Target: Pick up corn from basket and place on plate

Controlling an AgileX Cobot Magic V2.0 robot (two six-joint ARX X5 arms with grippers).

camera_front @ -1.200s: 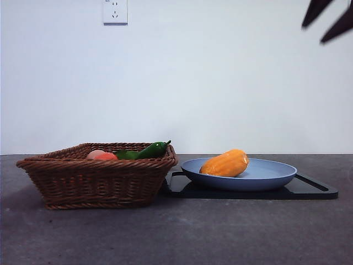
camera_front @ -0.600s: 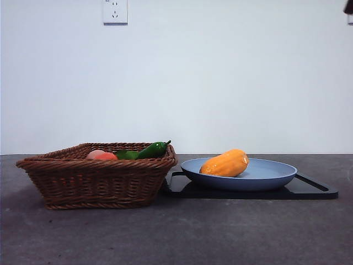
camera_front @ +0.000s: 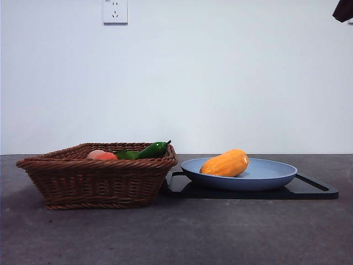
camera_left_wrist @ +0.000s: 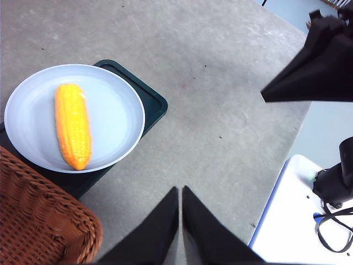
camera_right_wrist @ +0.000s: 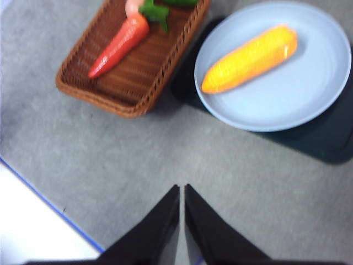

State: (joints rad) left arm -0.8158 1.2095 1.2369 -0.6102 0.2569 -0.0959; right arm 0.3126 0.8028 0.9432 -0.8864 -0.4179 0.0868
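Left wrist view: left gripper (camera_left_wrist: 180, 190) high above bare grey table (camera_left_wrist: 220, 110), jaws pressed together, nothing held. Right wrist view: right gripper (camera_right_wrist: 181, 189) likewise raised over the table, jaws closed tip to tip, nothing between them. Front view: only a dark tip of one arm (camera_front: 345, 10) at the upper right corner; which arm, not clear from there.

Corn (camera_front: 225, 163) lay on the plate (camera_front: 276, 178), lengthwise across its hollow, free of both grippers; same cob seen in the left wrist view (camera_left_wrist: 73, 125) and the right wrist view (camera_right_wrist: 249, 58). Plate (camera_right_wrist: 309, 94) rested on a flat black tray (camera_front: 314, 190), tray edge poking out past the rim. Basket (camera_front: 96, 179) stood just beside the plate and tray, near enough for its rim to overlap the tray's corner in the front view. Inside the basket: a carrot (camera_right_wrist: 118, 46) with green top, a green pepper (camera_front: 151, 149) leaning on the rim, a pinkish-red fruit (camera_front: 101, 155). White wall socket (camera_front: 115, 11) up on the wall behind.
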